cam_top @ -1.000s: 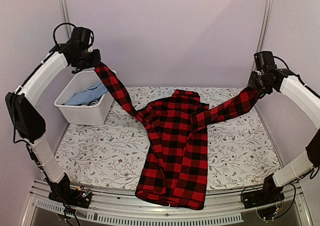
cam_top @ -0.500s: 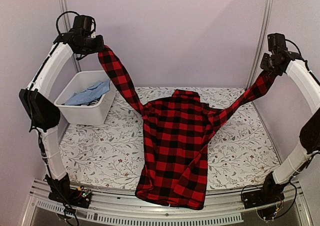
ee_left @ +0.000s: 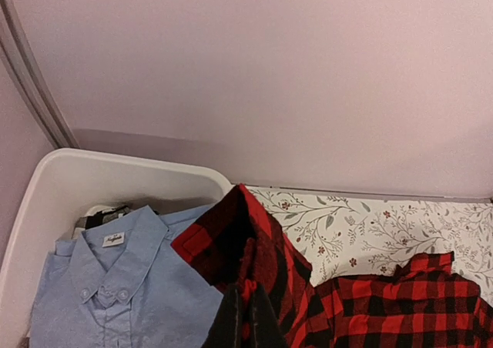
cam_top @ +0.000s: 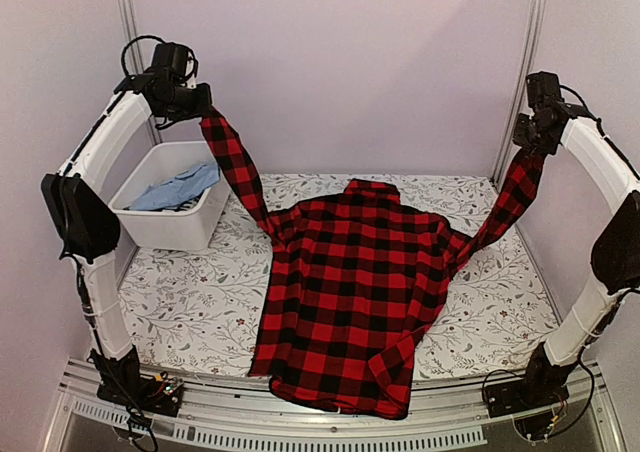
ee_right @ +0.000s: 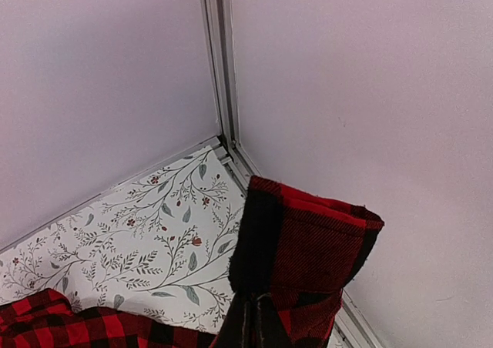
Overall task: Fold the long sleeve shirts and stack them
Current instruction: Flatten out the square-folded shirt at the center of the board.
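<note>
A red-and-black checked long sleeve shirt (cam_top: 350,292) lies spread on the flowered table, its hem hanging over the near edge. Both sleeves are lifted high. My left gripper (cam_top: 200,107) is shut on the left sleeve's cuff (ee_left: 231,236) up at the back left, above the bin. My right gripper (cam_top: 527,144) is shut on the right sleeve's cuff (ee_right: 308,248) up by the right post. The collar (cam_top: 372,187) points to the back wall. A light blue shirt (ee_left: 115,286) lies in the bin.
A white plastic bin (cam_top: 165,227) stands at the back left of the table (cam_top: 180,302). Metal frame posts (cam_top: 520,82) rise at both back corners. The side walls stand close to both arms.
The right gripper has risen and drawn its sleeve up and outward. The shirt's body has spread wider and flatter on the table.
</note>
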{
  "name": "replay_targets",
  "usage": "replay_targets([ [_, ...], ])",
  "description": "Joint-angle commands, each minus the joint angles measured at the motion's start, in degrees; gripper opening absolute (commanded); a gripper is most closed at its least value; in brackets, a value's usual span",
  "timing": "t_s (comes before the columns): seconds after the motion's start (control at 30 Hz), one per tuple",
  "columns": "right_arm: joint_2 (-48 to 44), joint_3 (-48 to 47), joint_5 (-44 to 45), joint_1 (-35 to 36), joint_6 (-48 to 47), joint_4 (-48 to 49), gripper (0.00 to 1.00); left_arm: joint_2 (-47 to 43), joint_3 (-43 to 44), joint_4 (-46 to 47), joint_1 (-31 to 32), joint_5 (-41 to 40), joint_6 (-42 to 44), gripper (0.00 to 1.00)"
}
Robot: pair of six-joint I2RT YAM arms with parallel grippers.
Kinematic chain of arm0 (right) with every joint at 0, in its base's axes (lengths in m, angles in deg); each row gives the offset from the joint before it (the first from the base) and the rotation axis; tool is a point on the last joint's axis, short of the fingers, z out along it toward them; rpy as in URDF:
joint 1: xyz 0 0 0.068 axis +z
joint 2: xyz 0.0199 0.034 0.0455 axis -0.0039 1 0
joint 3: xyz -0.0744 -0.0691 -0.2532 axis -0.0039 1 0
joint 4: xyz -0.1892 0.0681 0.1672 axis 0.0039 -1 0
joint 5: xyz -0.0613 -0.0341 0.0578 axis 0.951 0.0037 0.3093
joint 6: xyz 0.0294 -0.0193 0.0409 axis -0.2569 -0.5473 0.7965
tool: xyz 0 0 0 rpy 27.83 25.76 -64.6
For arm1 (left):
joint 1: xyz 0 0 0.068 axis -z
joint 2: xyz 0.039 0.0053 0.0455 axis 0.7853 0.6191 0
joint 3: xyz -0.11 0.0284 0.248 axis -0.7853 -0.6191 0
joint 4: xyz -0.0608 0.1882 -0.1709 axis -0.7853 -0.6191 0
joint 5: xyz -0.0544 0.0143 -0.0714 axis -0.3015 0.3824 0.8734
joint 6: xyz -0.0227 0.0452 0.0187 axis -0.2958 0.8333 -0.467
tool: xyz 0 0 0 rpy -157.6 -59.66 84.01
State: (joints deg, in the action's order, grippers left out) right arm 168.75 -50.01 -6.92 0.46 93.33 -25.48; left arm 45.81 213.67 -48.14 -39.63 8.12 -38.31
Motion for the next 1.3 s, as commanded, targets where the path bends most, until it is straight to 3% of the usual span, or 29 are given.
replay_targets([
  [0.0, 0.9, -0.7, -1.0, -0.3, -1.2, 1.3, 0.03, -0.3, -0.1, 2.1, 0.6, 1.8, 1.1, 0.00],
  [0.17, 3.4, -2.4, -3.0, -0.3, -2.0, 0.6, 0.03, -0.1, -1.4, 2.1, 2.6, 3.8, 1.2, 0.00],
  [0.27, 4.5, 0.3, -5.0, 0.5, -1.0, 0.4, 0.02, -1.3, -7.5, 3.5, 6.4, 4.2, 0.2, 0.00],
  [0.53, 1.7, 24.3, -10.9, 12.8, 5.2, 10.3, 0.03, -7.4, -38.5, 18.0, 17.4, 7.8, -6.9, 0.00],
  [0.73, 5.7, 36.2, -18.1, 17.3, 12.1, 17.1, 0.03, -3.9, -49.8, 24.3, 20.5, 14.9, -12.4, 0.00],
  [0.97, 10.1, 40.1, -17.5, 16.5, 13.8, 19.0, 0.02, 2.4, -51.7, 26.0, 19.8, 15.2, -13.1, 0.00],
  [1.27, 17.1, 37.4, -20.4, 10.3, 11.2, 19.0, 0.01, 10.8, -47.6, 23.8, 14.3, 14.3, -13.2, 0.00],
])
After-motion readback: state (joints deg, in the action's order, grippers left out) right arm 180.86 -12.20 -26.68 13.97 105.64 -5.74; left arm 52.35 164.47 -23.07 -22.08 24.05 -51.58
